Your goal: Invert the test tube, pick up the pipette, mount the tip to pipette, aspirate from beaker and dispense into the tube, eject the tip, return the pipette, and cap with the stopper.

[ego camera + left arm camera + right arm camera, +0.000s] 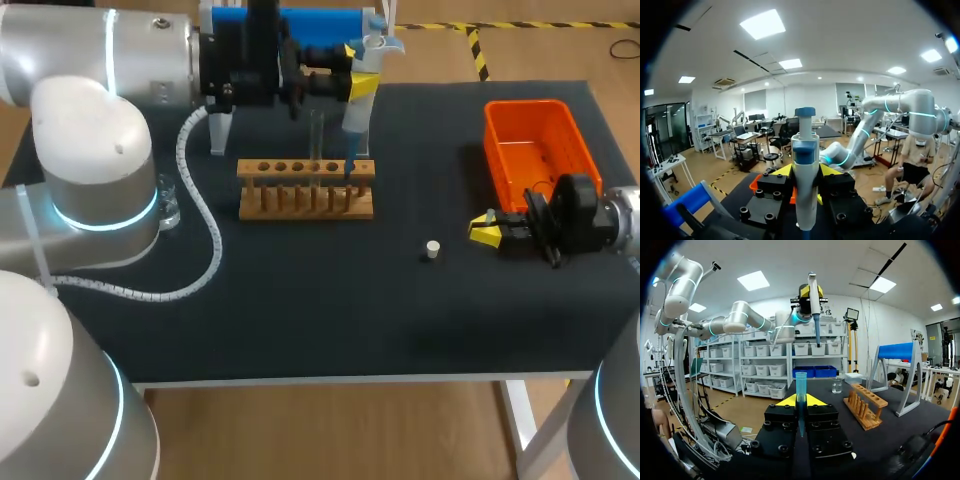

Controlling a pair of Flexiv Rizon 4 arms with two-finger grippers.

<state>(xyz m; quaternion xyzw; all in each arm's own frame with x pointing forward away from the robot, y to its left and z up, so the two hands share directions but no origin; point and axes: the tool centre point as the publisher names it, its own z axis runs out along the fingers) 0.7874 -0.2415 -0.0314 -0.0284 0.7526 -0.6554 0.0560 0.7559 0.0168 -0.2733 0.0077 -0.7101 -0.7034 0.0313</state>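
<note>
My left gripper (pixel 352 85) is shut on the white and blue pipette (pixel 357 110), holding it upright above the right end of the wooden rack (pixel 305 190). In the left wrist view the pipette (pixel 805 170) stands between the yellow tips. A clear test tube (pixel 316 140) stands in the rack. My right gripper (pixel 484 229) hovers low over the mat by the orange bin and is shut on a blue pipette tip (pixel 800 385), which points down between its fingers. A small white stopper (pixel 432 249) lies on the mat to the left of the right gripper.
An orange bin (pixel 540 150) sits at the back right. The blue pipette stand (pixel 290 20) is behind the rack. A glass beaker (pixel 168 205) stands at the left, partly behind my left arm, whose cable (pixel 205 230) trails over the mat.
</note>
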